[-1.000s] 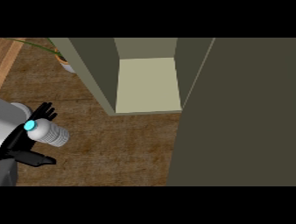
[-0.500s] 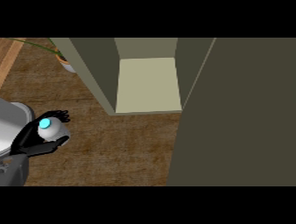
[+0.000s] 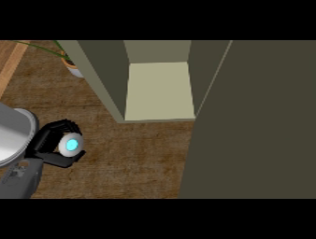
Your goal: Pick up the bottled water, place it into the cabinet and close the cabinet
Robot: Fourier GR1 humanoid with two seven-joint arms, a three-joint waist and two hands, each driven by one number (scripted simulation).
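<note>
The counter [image 3: 119, 154] is brown and rough-looking, with a lighter wood strip along its far left edge. Near the left edge, the left hand [image 3: 50, 147] has its black fingers curled around the bottle [image 3: 71, 144], well short of the cabinet. Only the bottle's round white end with a pale blue middle shows. A plant [image 3: 68, 60] in a white pot stands at the back left. Next comes the open cabinet [image 3: 159, 91], with a pale shelf inside. Its dark door [image 3: 264, 121] fills the right side.
</note>
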